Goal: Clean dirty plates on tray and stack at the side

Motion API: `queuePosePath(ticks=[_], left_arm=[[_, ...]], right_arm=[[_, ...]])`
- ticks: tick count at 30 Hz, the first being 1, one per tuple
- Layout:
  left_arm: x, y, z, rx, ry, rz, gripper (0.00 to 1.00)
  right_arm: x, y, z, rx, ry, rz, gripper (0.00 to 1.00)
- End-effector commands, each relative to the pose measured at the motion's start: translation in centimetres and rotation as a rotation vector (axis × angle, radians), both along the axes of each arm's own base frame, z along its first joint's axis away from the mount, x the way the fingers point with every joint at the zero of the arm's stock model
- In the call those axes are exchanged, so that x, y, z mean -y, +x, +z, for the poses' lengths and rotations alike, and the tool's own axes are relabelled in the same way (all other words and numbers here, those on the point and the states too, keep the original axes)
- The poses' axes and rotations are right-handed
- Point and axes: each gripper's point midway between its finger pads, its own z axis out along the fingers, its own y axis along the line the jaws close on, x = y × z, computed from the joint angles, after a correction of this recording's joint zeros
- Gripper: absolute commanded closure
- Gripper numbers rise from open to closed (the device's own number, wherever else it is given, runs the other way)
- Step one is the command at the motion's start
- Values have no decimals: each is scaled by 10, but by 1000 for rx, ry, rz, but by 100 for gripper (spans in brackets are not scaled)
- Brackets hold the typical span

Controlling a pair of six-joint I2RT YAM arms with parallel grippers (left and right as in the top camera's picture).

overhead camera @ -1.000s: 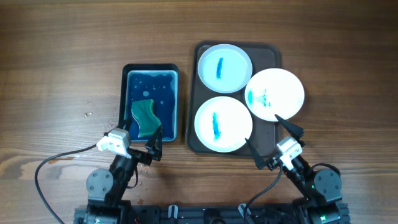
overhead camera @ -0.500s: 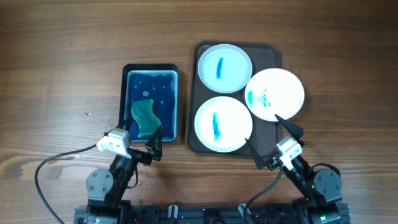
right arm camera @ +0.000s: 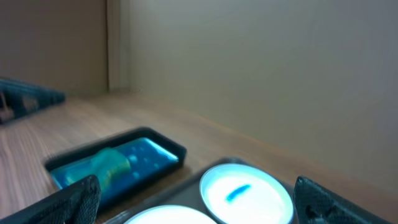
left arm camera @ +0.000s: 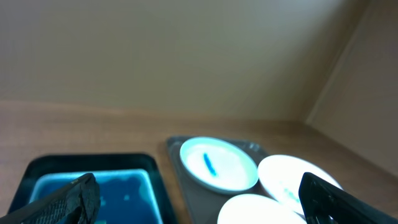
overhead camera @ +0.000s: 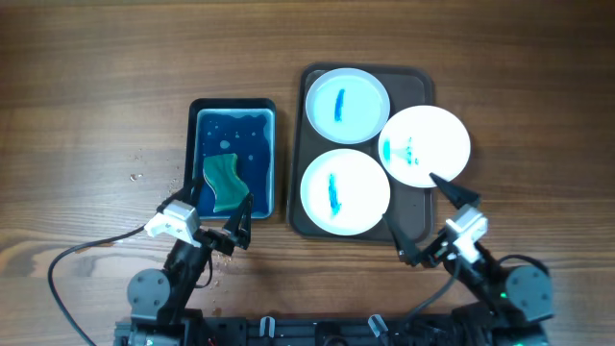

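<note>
Fingers first, seen from above: our left fingers (overhead camera: 240,223) are spread wide and hold nothing. They sit at the near end of the blue tub (overhead camera: 233,104). Our right fingers (overhead camera: 456,192) are spread wide too, and empty, at the near right corner of the tray (overhead camera: 415,79). Since a second ago our right arm has slid a little to the right, and our left arm has shifted just a bit. Nothing else has moved.

The green sponge (overhead camera: 223,183) lies in the blue water. Three plates sit on the tray: the far plate (overhead camera: 346,104), the right plate (overhead camera: 428,144), which hangs over the tray's edge, and the near plate (overhead camera: 344,190). Each one has a blue smear. None is stacked at the side on the tabletop (overhead camera: 96,96) yet.

From our left wrist, the left fingers (left arm camera: 68,199) show at both bottom corners, far apart. The tub and the plates lie ahead of them.

From our right wrist, the right fingers (right arm camera: 329,202) are far apart as well. The far plate is between them and the tub is off to the left. This view is blurry.

We think the job has hardly begun. The arms are only getting ready, and all three plates need a wipe.
</note>
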Motion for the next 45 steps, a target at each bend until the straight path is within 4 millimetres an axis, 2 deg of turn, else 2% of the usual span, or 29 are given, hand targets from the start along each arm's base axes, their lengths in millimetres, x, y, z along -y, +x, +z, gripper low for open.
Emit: queuePosePath(ticks=[1, 4, 6, 12, 15, 17, 20, 21, 22, 23, 25, 26, 27, 30, 34, 35, 36, 37, 38, 39, 42, 45], left_arm=[[3, -11, 46, 66, -6, -27, 0], [6, -9, 50, -98, -73, -43, 0], [14, -7, 53, -197, -64, -91, 0], [31, 11, 67, -520, -51, -168, 0], [32, 23, 64, -700, -43, -156, 0], [33, 34, 57, -793, -35, -149, 0], [35, 45, 37, -881, 32, -166, 0], [35, 47, 29, -907, 46, -170, 0], [36, 48, 22, -939, 39, -171, 0], [37, 49, 16, -971, 33, -174, 0], [36, 49, 1, -1032, 43, -167, 0], [24, 55, -17, -1084, 81, -95, 0], [16, 57, -28, -1122, 97, -34, 0], [-11, 59, -62, -1262, 121, 163, 0], [-35, 52, -107, -1454, 128, 377, 1], [-34, 52, -119, -1497, 120, 391, 4], [-32, 53, -127, -1521, 118, 385, 12], [-28, 53, -136, -1553, 114, 367, 23], [-24, 54, -149, -1593, 111, 352, 43], [-21, 53, -159, -1624, 106, 338, 51], [-15, 53, -186, -1697, 100, 313, 64], [-14, 51, -207, -1746, 113, 313, 90]], right_arm=[[-4, -2, 43, -120, 49, 28, 0], [-7, 9, 61, -247, 15, 23, 0], [-9, 18, 69, -333, -8, 19, 0], [-18, 48, 81, -508, -147, 30, 0], [-21, 61, 74, -617, -122, 18, 0], [-22, 64, 59, -723, -85, -2, 0], [-23, 68, 37, -840, -76, -21, 0], [-22, 68, 28, -887, -77, -32, 5], [-21, 68, 20, -928, -80, -44, 17], [-21, 67, 9, -991, -77, -58, 22], [-20, 63, -13, -1124, -74, -86, 23], [-19, 59, -34, -1242, -85, -110, 23], [-18, 57, -43, -1284, -99, -116, 23], [-19, 55, -62, -1373, -130, -124, 22], [-28, 57, -78, -1426, -152, -118, 26], [-30, 58, -79, -1431, -152, -120, 27], [-32, 59, -80, -1433, -152, -119, 28], [-35, 60, -81, -1428, -156, -112, 30], [-37, 61, -81, -1424, -153, -111, 31], [-38, 62, -81, -1422, -150, -122, 31], [-37, 64, -81, -1420, -149, -136, 32], [-36, 64, -82, -1427, -142, -143, 32]])
